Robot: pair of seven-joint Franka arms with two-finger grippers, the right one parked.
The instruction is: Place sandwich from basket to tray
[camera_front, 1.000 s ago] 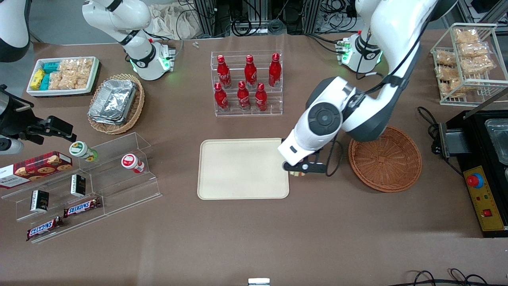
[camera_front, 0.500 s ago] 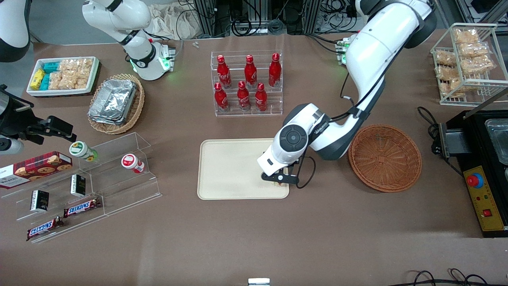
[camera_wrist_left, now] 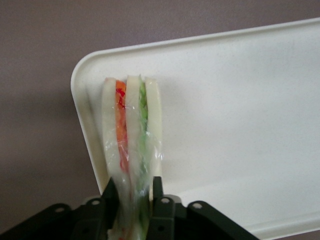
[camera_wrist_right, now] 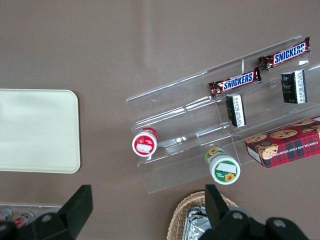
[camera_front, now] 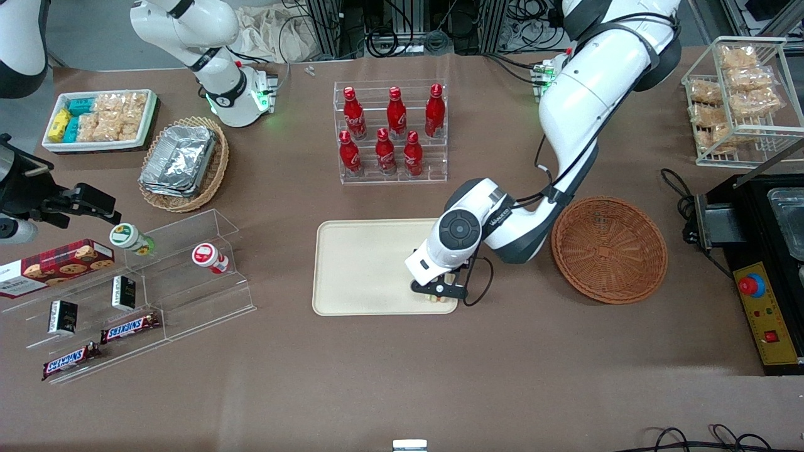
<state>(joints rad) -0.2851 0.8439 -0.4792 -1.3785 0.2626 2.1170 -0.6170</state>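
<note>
My left gripper [camera_front: 438, 294] is shut on the sandwich [camera_wrist_left: 131, 131], a wrapped wedge of white bread with orange-red and green filling. It holds the sandwich low over the corner of the cream tray [camera_front: 364, 263] that is nearest the front camera and the basket. In the front view only a small pale bit of the sandwich [camera_front: 433, 299] shows under the gripper. In the left wrist view the black fingers [camera_wrist_left: 159, 200] press both sides of the wedge over the tray's rounded corner [camera_wrist_left: 82, 80]. The reddish-brown woven basket [camera_front: 609, 249] stands empty beside the tray, toward the working arm's end.
A clear rack of red bottles [camera_front: 391, 130] stands farther from the front camera than the tray. A clear stepped shelf with snacks [camera_front: 132, 292] lies toward the parked arm's end. A tan basket of foil containers [camera_front: 183, 162] and a white bin [camera_front: 99, 119] stand there too.
The gripper has moved with the sandwich from beside the tray's basket-side edge to over the tray's near corner, and has come lower.
</note>
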